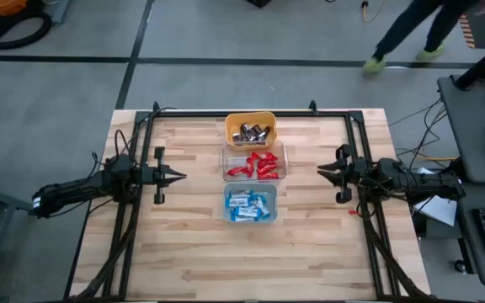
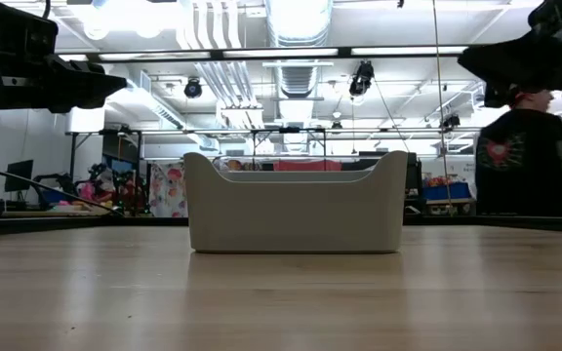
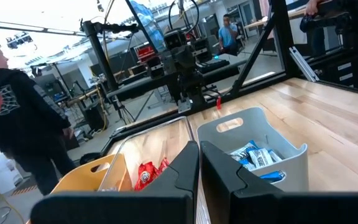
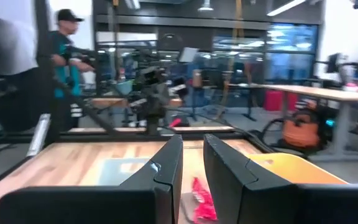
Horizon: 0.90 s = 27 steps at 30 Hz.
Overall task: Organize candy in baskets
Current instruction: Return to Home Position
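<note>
1. Candy (image 1: pixel 259 165) all binned in the high view, none loose on the desk (image 1: pixel 183 244). Row runs down the desk's middle from far edge to near edge: yellow bin (image 1: pixel 250 116) with brown bars (image 1: pixel 253 132), clear bin (image 1: pixel 281 160) with red bars (image 1: pixel 263 168), grey bin (image 1: pixel 228 204) with blue-and-white bars (image 1: pixel 249 206). Left gripper (image 1: pixel 179 176) hangs over the left side and right gripper (image 1: pixel 321 171) over the right, both well apart from the row.
2. Low view: grey bin upright and hiding the others. Risk looks low; a low inward swing could clip a wall and shove the row.
3. Left wrist view: jaws pressed nearly together, empty.
4. Right wrist view: jaws parted slightly, empty, touching nothing.
</note>
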### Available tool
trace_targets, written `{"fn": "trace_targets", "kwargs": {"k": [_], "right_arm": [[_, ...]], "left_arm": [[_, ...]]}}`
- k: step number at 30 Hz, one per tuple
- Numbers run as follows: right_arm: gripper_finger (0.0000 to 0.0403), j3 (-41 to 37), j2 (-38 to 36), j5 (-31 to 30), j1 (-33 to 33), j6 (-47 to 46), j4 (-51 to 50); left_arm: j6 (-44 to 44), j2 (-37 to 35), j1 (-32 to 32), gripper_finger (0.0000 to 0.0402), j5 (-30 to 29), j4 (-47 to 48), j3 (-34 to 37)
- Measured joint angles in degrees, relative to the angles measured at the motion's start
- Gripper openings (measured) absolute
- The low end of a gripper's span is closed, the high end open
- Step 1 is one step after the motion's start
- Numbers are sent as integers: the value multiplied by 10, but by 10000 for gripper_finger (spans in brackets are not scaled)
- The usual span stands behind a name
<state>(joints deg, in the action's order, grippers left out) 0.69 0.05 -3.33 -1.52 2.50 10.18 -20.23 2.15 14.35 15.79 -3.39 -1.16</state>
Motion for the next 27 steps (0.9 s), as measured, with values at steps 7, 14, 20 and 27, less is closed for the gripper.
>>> {"fn": "trace_targets", "kwargs": {"k": [7,14,20,27], "right_arm": [[57,0,0,38,-15,-5,-7],[57,-1,0,38,-35,16,-36],[57,-1,5,38,-37,16,-35],[57,1,8,38,-37,16,-39]], "left_arm": [[0,0,0,0,0,0,0],[0,0,0,0,0,0,0],[0,0,0,0,0,0,0],[0,0,0,0,0,0,0]]}}
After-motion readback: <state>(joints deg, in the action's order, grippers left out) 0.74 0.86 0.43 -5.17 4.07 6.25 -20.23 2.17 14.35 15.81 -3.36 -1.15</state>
